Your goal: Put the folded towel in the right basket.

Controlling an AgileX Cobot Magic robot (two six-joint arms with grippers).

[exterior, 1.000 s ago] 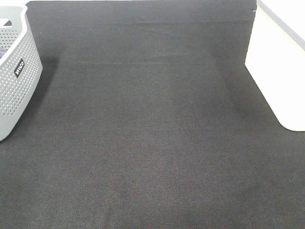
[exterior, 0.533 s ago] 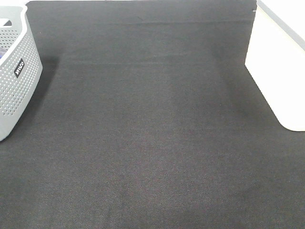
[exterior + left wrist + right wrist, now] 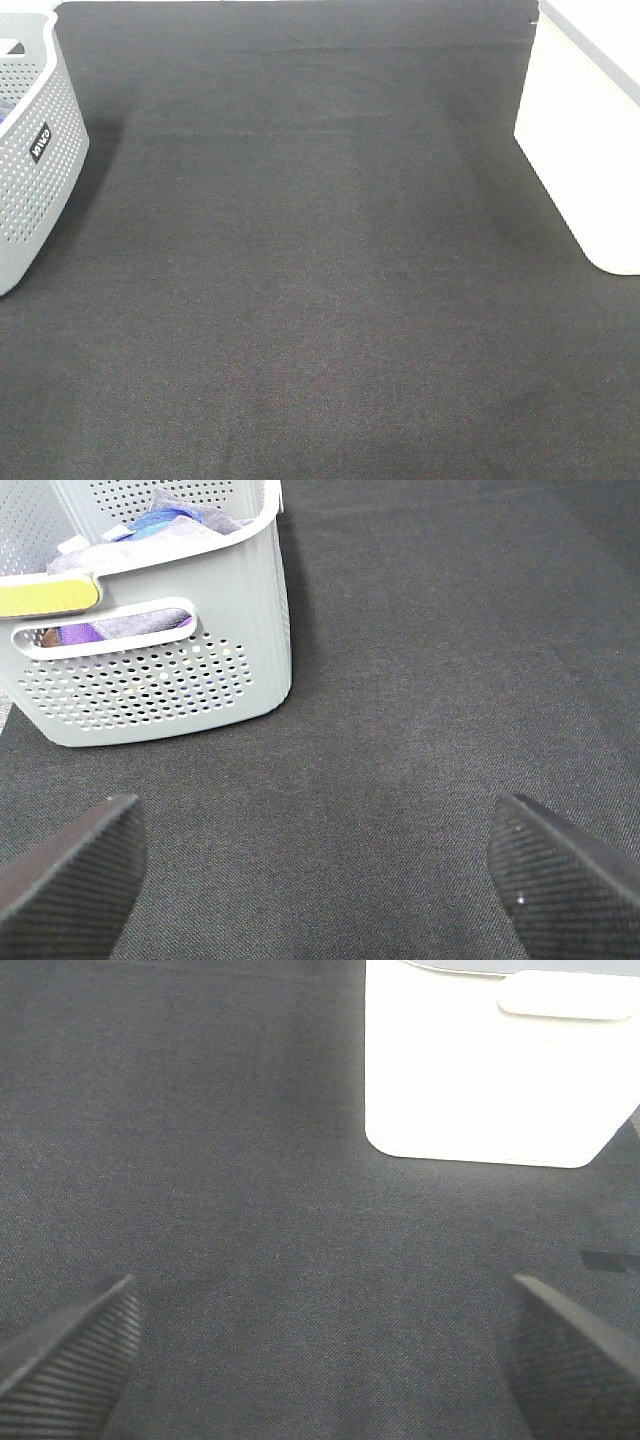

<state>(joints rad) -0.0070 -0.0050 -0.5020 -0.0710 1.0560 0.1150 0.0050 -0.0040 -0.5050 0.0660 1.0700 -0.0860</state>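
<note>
No folded towel lies on the black mat in any view. The white right basket (image 3: 590,130) stands at the right edge of the exterior view and shows in the right wrist view (image 3: 490,1070). The grey perforated left basket (image 3: 30,150) holds crumpled blue, purple and grey cloth (image 3: 150,525), seen in the left wrist view. My left gripper (image 3: 320,865) is open and empty over the mat next to the grey basket (image 3: 170,670). My right gripper (image 3: 320,1350) is open and empty over the mat, short of the white basket. Neither gripper shows in the exterior view.
A black fabric mat (image 3: 320,280) covers the table between the two baskets. The grey basket has a handle slot and a yellow label on its rim (image 3: 50,598).
</note>
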